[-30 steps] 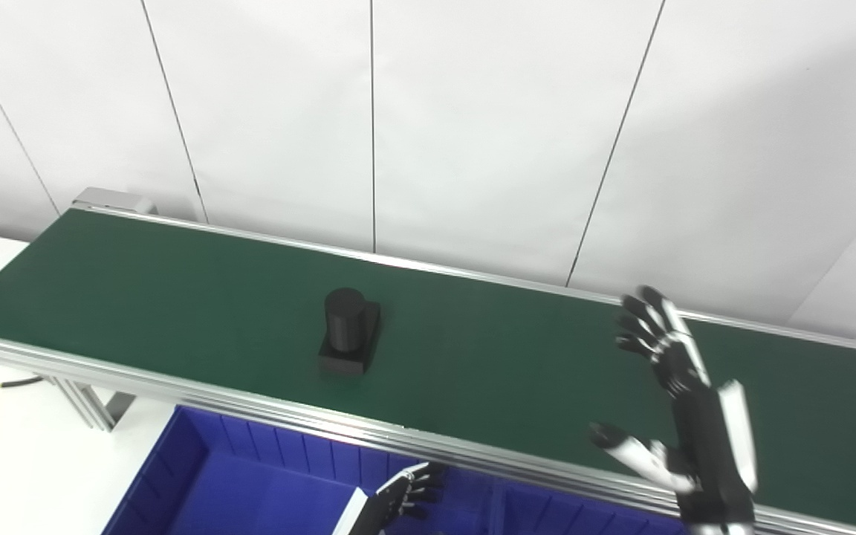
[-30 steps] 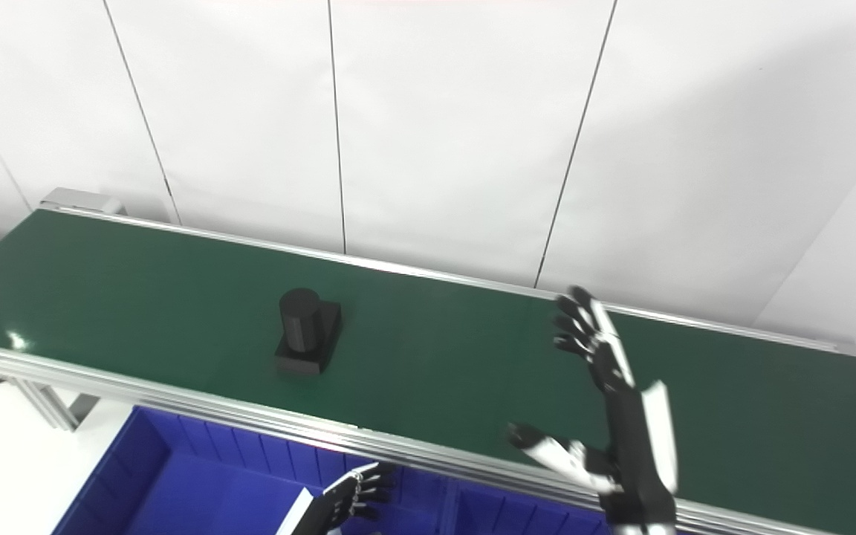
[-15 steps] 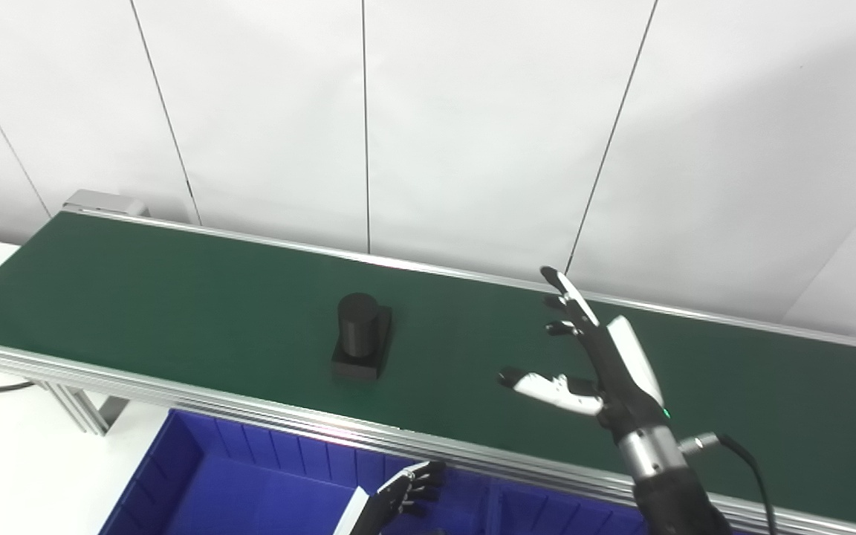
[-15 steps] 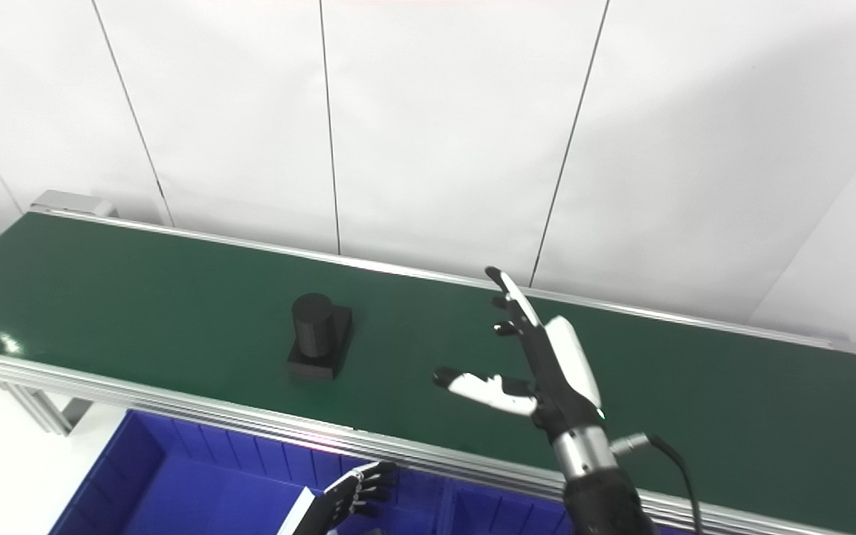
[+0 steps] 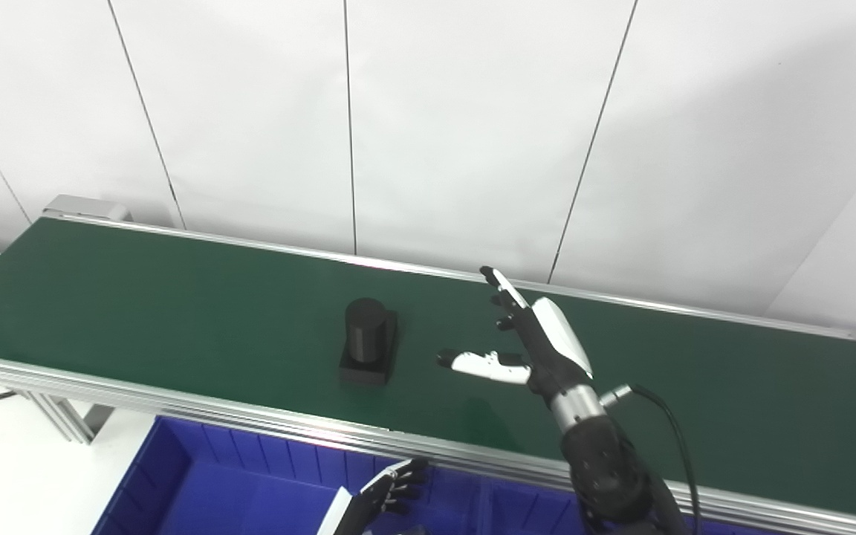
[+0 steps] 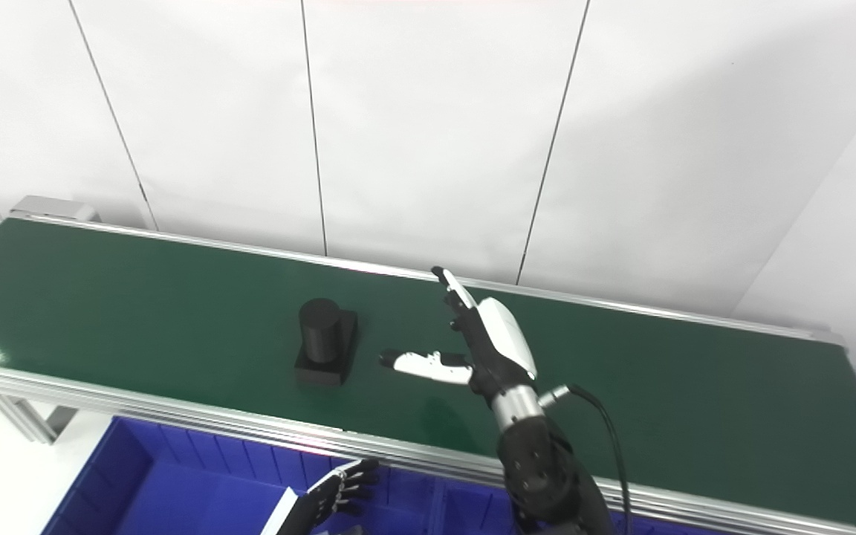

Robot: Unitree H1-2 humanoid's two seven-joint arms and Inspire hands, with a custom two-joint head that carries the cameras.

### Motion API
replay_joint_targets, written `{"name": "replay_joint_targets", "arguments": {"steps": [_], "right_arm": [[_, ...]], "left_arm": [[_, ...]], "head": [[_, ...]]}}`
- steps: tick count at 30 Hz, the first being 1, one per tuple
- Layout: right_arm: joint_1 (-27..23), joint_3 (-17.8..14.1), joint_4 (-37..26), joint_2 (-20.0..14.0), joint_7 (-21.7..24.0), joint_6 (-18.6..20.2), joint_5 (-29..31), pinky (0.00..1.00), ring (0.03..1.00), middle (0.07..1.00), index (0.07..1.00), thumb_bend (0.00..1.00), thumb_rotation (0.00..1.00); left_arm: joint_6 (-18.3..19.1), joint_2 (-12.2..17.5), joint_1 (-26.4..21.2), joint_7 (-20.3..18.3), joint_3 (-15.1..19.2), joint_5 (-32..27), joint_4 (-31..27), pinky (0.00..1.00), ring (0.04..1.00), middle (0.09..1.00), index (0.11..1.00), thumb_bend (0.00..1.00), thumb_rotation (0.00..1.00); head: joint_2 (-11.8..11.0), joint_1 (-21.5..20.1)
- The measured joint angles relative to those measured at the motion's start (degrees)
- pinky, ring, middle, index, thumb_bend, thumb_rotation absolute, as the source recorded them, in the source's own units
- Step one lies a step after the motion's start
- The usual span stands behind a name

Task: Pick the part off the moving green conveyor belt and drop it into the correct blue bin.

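A black part (image 5: 367, 348), an upright cylinder on a square base, stands on the green conveyor belt (image 5: 175, 305) near its middle. My right hand (image 5: 528, 345) is open above the belt just right of the part, thumb pointing at it, fingers stretched toward the far rail, not touching it. My left hand (image 5: 391, 490) hangs low over the blue bin (image 5: 250, 483) below the belt's near rail, fingers loosely curled, holding nothing. The same scene shows in the right eye view: part (image 6: 324, 349), right hand (image 6: 480, 345), left hand (image 6: 335, 492).
The belt's aluminium near rail (image 5: 250, 420) runs between the belt and the blue bin. A divider (image 5: 484, 505) splits the bin. A white panelled wall (image 5: 428, 126) stands close behind the belt. A white table (image 5: 19, 475) lies at lower left.
My right hand has moved left along the belt, turned edge-on, and come close to the part. The part has drifted slightly right on the belt. The camera has shifted. The left hand stayed put.
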Motion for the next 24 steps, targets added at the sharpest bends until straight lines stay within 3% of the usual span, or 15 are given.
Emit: {"name": "replay_joint_targets", "arguments": {"steps": [10, 24], "right_arm": [[-5.66, 2.07, 11.24, 2.18, -2.96, 0.04, -1.1, 0.76, 0.894, 0.966, 0.975, 0.94, 0.61], [-10.88, 3.43, 24.69, 4.4, -5.92, -0.05, -0.66, 0.77, 0.897, 0.965, 0.971, 0.95, 0.51]], "left_arm": [[0.0, 2.73, -1.35, 3.58, -4.36, 1.05, -0.04, 0.66, 0.745, 0.802, 0.828, 0.83, 0.87], [-0.06, 4.27, -2.91, 11.48, -10.99, 2.94, -0.03, 0.67, 0.738, 0.795, 0.837, 0.84, 0.91]], "head": [[0.26, -2.28], [0.88, -2.73]]}}
